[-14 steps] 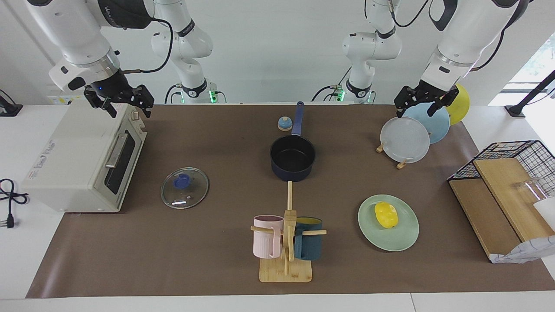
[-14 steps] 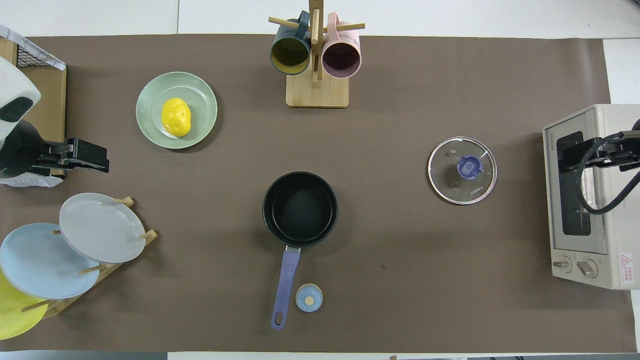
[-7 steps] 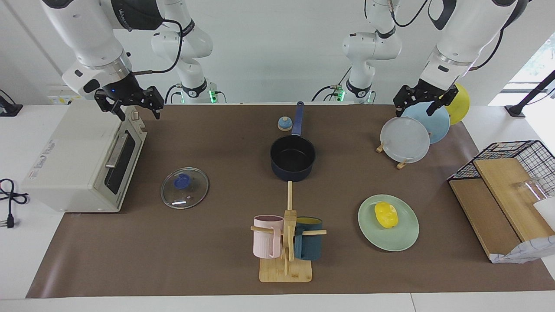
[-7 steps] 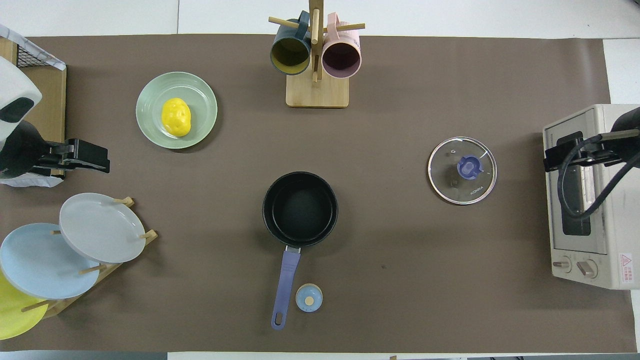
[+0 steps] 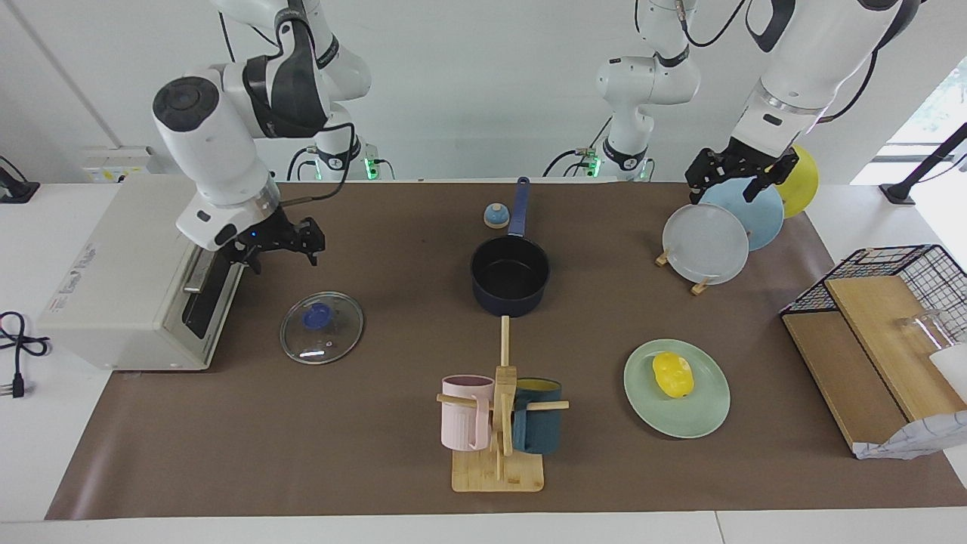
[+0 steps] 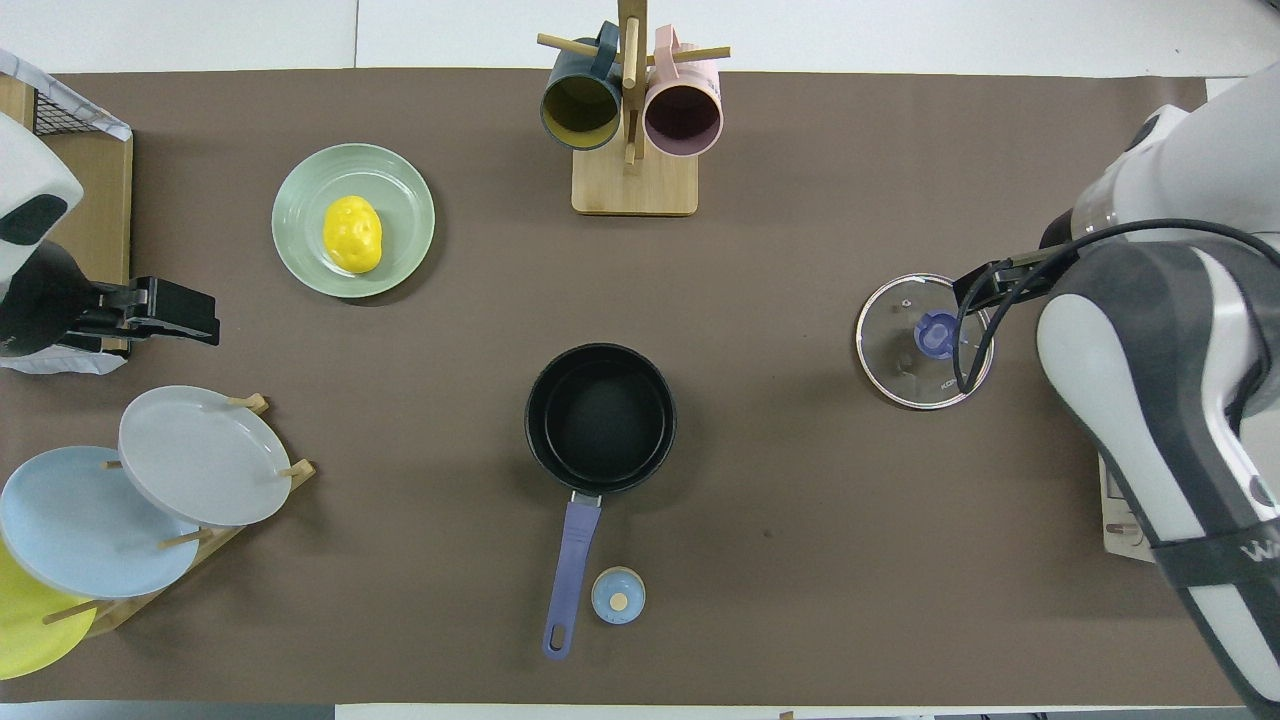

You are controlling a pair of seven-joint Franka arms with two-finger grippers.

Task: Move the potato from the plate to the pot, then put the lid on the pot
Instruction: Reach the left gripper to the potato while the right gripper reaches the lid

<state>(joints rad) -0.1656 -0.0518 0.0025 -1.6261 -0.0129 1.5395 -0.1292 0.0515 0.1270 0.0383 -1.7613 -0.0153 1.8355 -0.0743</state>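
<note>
Yellow potato (image 5: pixel 672 374) sits on the plate (image 5: pixel 702 419), at four o'clock from the empty pot (image 5: pixel 510 276); the lid (image 5: pixel 322 327) lies at eight o'clock. Transfer not begun. Left gripper (image 5: pixel 731 179) hangs over the plate rack (image 5: pixel 706 242), right gripper (image 5: pixel 281 243) above the lid, both released. Next, one should descend and pinch the potato.

You have bright, even light and sharp focus; shadows stay soft, with small glints on the lid (image 5: pixel 322 328).
</note>
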